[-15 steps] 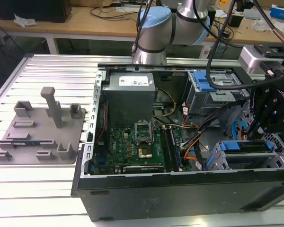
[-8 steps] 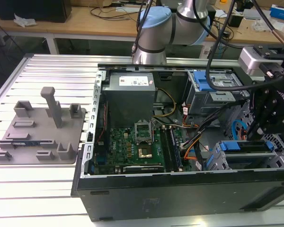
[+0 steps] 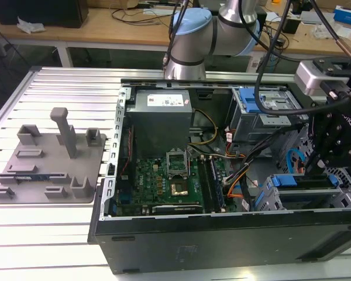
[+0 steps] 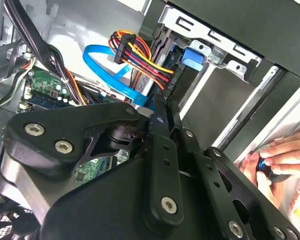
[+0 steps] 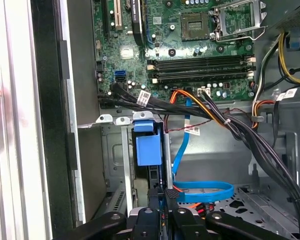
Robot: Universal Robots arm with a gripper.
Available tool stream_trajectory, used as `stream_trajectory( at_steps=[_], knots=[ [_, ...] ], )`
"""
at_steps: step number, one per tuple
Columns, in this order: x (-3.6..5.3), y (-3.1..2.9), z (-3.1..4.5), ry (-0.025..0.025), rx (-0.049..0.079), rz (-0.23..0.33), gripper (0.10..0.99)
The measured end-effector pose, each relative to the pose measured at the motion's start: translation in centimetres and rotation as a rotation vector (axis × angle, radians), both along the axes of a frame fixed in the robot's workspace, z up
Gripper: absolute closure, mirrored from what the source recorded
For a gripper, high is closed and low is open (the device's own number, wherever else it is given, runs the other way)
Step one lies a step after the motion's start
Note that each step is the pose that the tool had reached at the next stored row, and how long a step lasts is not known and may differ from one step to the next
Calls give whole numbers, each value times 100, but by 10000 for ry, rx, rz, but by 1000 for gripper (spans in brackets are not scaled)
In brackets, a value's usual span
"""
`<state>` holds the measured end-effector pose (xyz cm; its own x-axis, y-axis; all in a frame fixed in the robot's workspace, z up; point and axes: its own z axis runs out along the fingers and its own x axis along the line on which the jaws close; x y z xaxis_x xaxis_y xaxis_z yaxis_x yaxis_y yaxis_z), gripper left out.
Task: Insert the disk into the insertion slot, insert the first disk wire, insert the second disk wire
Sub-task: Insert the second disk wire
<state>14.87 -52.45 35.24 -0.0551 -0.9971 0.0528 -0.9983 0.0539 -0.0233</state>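
Inside the open computer case, the tool [image 5: 165,197] has its fingers pinched together on the blue data cable's plug just ahead of the disk [image 5: 146,150], already seated in the insertion slot [image 5: 126,165]; squaring the plug matters.

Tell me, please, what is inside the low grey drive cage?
The insertion slot holds the disk, its blue frame end showing. The gripper hides the connector end, and the cage walls hide the rest.

The end effector [image 4: 162,107] hides the connector end of the disk [image 5: 146,150].
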Motion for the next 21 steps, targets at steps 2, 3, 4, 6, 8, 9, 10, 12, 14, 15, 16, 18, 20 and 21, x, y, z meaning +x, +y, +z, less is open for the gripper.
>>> stream_trajectory(
  at_steps=[2,3,4,6,8,9,10,12,14,15,16,18,20,21],
  knots=[
    [4,0,-11,0,1,0,925],
    [10,0,-19,0,0,1,925],
    [13,0,-23,1,-1,1,925],
    [16,0,-35,1,1,-1,925],
    [17,0,-51,1,1,-1,925],
    [17,0,-58,1,1,-1,925],
    [18,0,-68,0,1,0,925],
    [18,0,-87,1,0,-1,925],
    [19,0,-107,0,-1,0,925],
    [19,0,-118,0,-3,3,925],
    [18,-1,-130,5,-8,7,925],
    [18,-2,-155,17,-15,17,925],
    [19,-2,-170,23,-1,36,925],
    [19,-1,-167,23,11,37,925]
  ],
)
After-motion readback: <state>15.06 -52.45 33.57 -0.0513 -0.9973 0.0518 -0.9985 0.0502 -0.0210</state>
